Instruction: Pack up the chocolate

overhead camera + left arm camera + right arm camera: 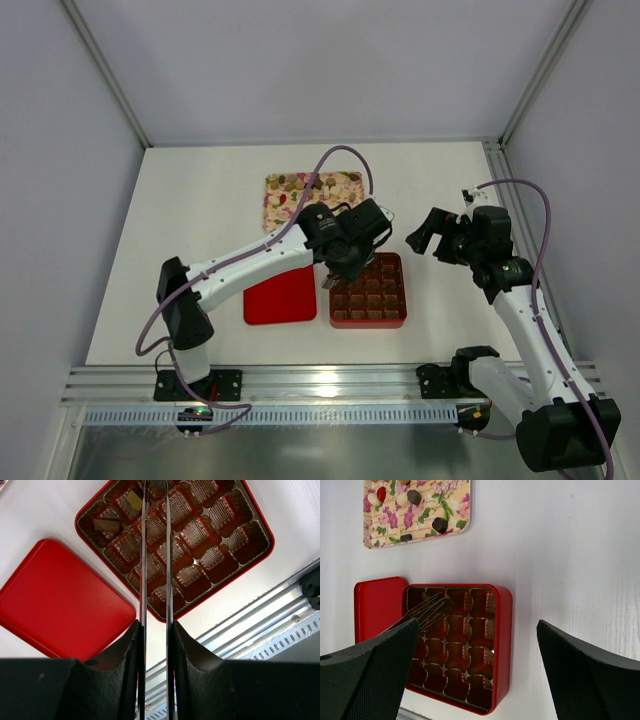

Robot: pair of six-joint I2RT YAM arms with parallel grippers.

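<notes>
My left gripper is shut on thin metal tongs. The tongs reach over the far-left cells of the red box's brown gridded insert. They also show in the right wrist view. Two brown chocolate pieces lie in neighbouring cells of the insert. I cannot tell whether the tong tips hold anything. More chocolates lie on the flowered tray behind the box. My right gripper is open and empty, held above the table to the right of the box.
The red lid lies flat on the table, just left of the box. An aluminium rail runs along the near table edge. Enclosure walls stand on both sides and at the back.
</notes>
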